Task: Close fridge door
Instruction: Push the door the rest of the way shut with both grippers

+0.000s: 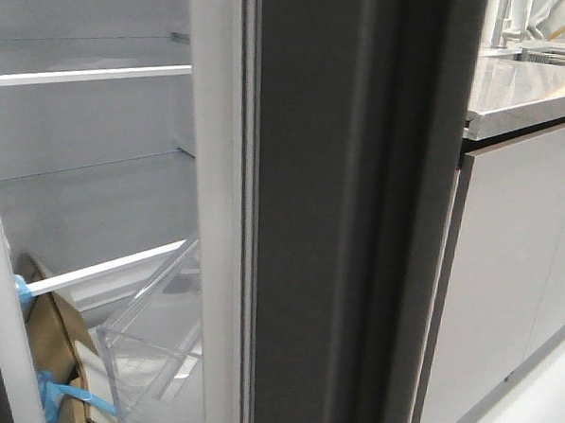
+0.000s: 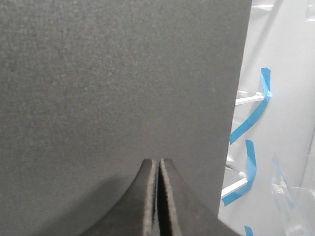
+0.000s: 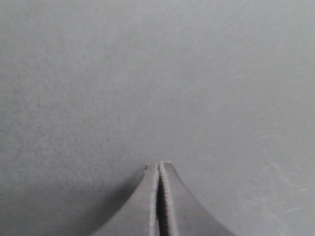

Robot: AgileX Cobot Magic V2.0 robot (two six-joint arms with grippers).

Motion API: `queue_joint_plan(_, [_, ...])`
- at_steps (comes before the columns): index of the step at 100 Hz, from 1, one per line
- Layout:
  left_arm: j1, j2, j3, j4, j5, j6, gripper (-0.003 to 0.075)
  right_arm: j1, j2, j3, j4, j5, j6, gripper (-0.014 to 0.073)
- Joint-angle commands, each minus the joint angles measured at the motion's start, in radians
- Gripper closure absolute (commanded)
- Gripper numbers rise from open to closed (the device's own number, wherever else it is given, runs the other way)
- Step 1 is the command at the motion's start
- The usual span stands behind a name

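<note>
The fridge door [image 1: 339, 224] stands open with its thick grooved grey edge towards the front view. Its white inner lining [image 1: 214, 170] and a clear plastic bin [image 1: 152, 347] face the fridge interior on the left. Neither gripper shows in the front view. My left gripper [image 2: 158, 161] is shut and empty, its tips close against a matte dark grey panel [image 2: 113, 83]. Past that panel's edge I see the white interior. My right gripper [image 3: 159, 163] is shut and empty, its tips close against a plain grey surface [image 3: 157, 73] that fills the view. I cannot tell whether either one touches.
White shelves [image 1: 91, 74] with blue tape [image 2: 253, 108] at their ends cross the fridge interior. A cardboard box [image 1: 53, 342] sits at the bottom. Glossy light grey cabinet doors [image 1: 506, 280] under a stone worktop [image 1: 526, 87] stand right of the door.
</note>
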Motion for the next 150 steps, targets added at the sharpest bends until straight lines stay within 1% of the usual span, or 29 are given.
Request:
queue_joint_plan(1, [-0.003,0.019,0.028,-0.002,-0.077,-0.003,0.0741,0.014,0.016,-0.047,0.002,-0.063,-0.001,0.0670])
queue_joint_plan(23, [-0.003,0.019,0.028,-0.002,-0.077,-0.003,0.0741,0.039,0.089,-0.073,0.002,-0.065,-0.001,0.0670])
queue_joint_plan(38, [-0.003,0.019,0.028,-0.002,-0.077,-0.003,0.0741,0.059,0.171,-0.123,0.002,-0.062,-0.001,0.0670])
queue_joint_plan(47, [-0.003,0.019,0.028,-0.002,-0.077,-0.003,0.0741,0.079,0.228,-0.171,0.002,-0.062,-0.001,0.0670])
queue_joint_plan(70, [-0.003,0.019,0.028,-0.002,-0.077,-0.003,0.0741,0.086,0.387,-0.308,0.002,-0.066,-0.001,0.0670])
queue_joint_plan(97, [-0.003,0.019,0.028,-0.002,-0.077,-0.003,0.0741,0.086,0.581,-0.476,0.002,-0.129,-0.001,0.0670])
queue_joint_plan(112, [-0.003,0.019,0.028,-0.002,-0.077,-0.003,0.0741,0.086,0.679,-0.540,0.002,-0.172,-0.001,0.0670])
queue_joint_plan(133, [-0.003,0.019,0.028,-0.002,-0.077,-0.003,0.0741,0.086,0.732,-0.559,0.002,-0.173,-0.001,0.0670])
queue_joint_plan(142, [-0.003,0.019,0.028,-0.002,-0.077,-0.003,0.0741,0.084,0.732,-0.559,0.002,-0.168,-0.028,0.0670])
queue_joint_plan(150, [-0.003,0.019,0.028,-0.002,-0.077,-0.003,0.0741,0.076,0.728,-0.559,-0.032,-0.168,-0.053,0.0670])
